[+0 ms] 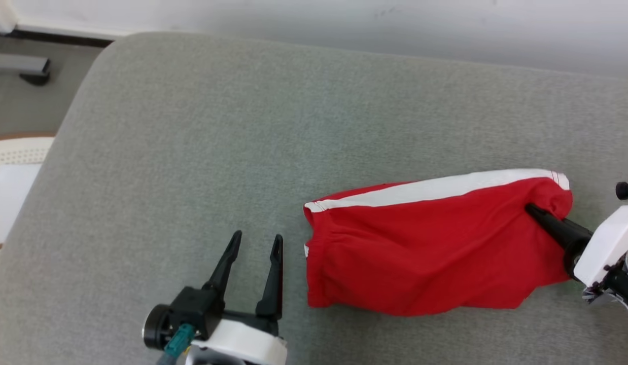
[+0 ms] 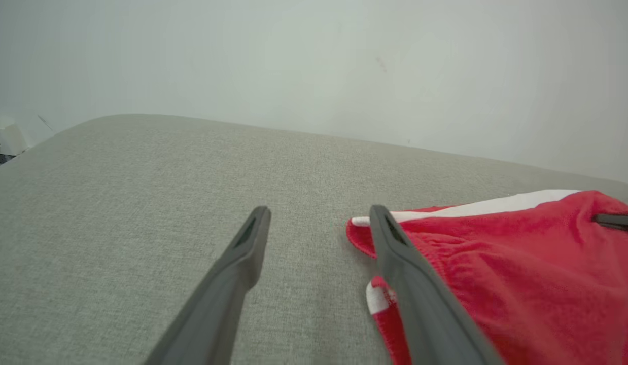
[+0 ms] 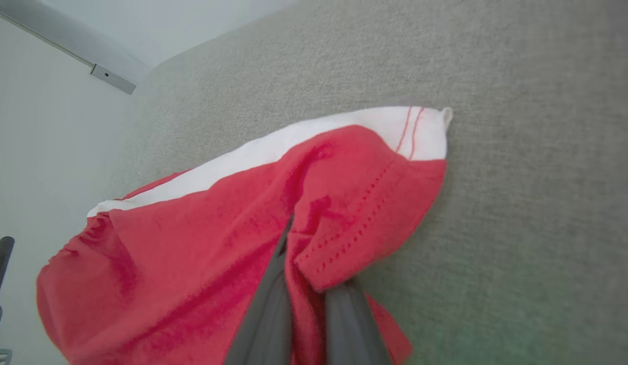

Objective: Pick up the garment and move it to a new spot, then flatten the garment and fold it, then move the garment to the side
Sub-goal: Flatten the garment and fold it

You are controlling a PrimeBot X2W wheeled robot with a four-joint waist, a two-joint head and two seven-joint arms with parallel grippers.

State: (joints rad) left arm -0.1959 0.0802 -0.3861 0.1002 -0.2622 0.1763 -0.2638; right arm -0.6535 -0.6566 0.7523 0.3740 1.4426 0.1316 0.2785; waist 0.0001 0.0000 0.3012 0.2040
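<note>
**Right pincer bites hem of red garment**

The garment (image 1: 420, 248), red with a white band, lies rumpled on the right half of a grey cushion (image 1: 217, 126), close to its front edge. The right gripper (image 1: 531, 208) is pinched on a small fold at the hem end. The left gripper (image 1: 257, 236) stands wide and empty just beside the gathered end, apart from it. The bite looks shallow: a quick lift could let the cloth slip free, and a drag could bunch it on the rough weave. Bare cushion stretches leftward and back toward the wall (image 1: 344, 20); its rounded left edge drops to the floor (image 1: 20, 111).
</note>
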